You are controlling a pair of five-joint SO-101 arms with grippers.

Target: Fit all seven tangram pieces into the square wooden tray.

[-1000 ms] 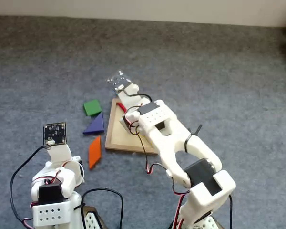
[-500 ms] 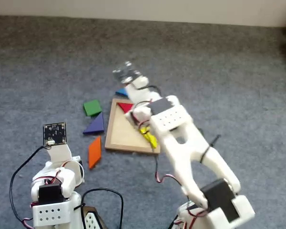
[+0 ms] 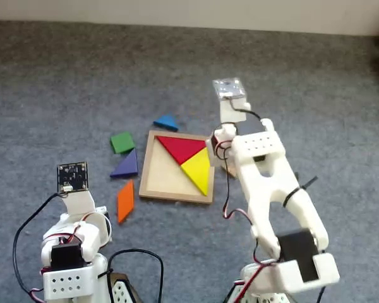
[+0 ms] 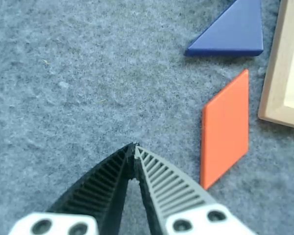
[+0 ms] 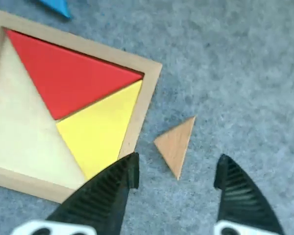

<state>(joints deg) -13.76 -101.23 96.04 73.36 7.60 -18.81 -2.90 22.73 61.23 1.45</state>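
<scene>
the right gripper (image 5: 177,165) is hovering over the wooden triangle (image 5: 176,141) beside the tray (image 5: 149,88), claw apart, seemingly readying a grasp. the left gripper (image 4: 134,152) is resting, claw together.

Left jaws closed, tips meeting, over grey carpet (image 4: 63,73). Beside them, orange parallelogram (image 4: 225,129); beyond, blue triangle (image 4: 232,34); farther out, probably the tray edge (image 4: 279,73).

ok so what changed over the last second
The right arm swung off the square wooden tray toward the right in the high view, uncovering the large red triangle and large yellow triangle lying in it. The right claw now hangs open over the small plain wooden triangle beside the tray. The shut left claw, green square, dark blue triangle and orange parallelogram stayed put.
</scene>
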